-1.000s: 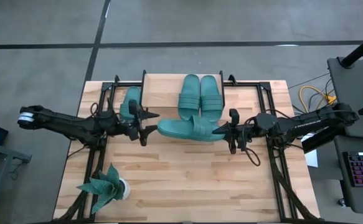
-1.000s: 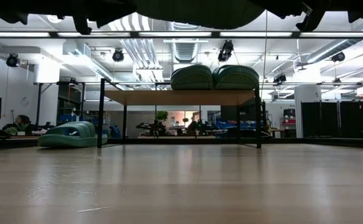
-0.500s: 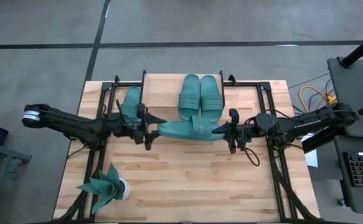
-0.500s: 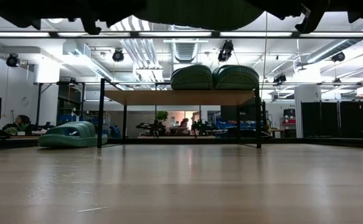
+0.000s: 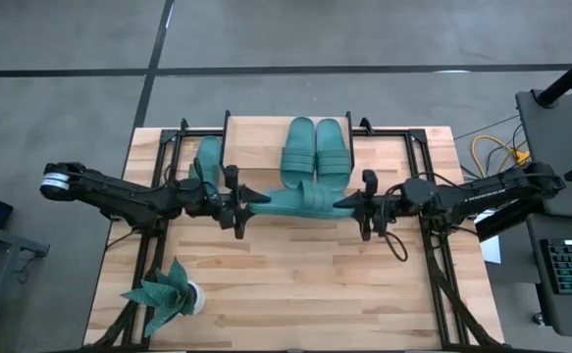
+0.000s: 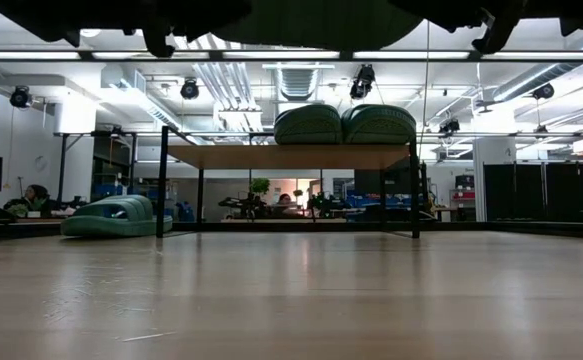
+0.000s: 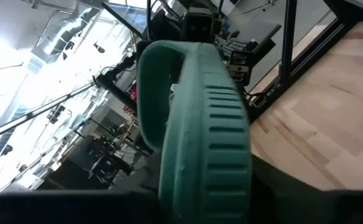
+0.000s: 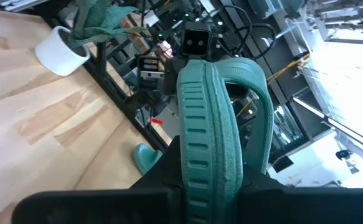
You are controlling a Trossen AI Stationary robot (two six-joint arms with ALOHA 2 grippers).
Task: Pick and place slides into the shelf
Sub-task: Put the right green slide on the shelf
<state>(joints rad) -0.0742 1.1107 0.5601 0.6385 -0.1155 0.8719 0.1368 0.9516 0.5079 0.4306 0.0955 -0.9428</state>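
One teal slide hangs in the air between my two grippers, above the table in front of the shelf. My left gripper is shut on its left end and my right gripper on its right end. Two more slides lie sole-down, side by side, on the right part of the shelf's plank. Another slide rests on the table at the shelf's left end. In the low view the held slide shows only at the top, under both arms. My left gripper has the slide's left end between its two fingers, coming level from the table's left, along the sole. The slide is about level, sole down, lifted clear. The pads themselves are hidden below the picture's edge. My right gripper pinches the slide's right end between its two fingers, level from the table's right, along the sole. The sole faces down with the strap on top, clear of the table.
A teal plant in a white pot stands near the table's near left corner. Black frame rails run along both sides of the table. The left part of the shelf plank is bare. Bare wood lies in front of the grippers.
My left gripper has moved toward the table's right, up to the slide's left end, and taken hold of it. The slide, lying flat before, has stayed about level, sole down. My right gripper has kept still.
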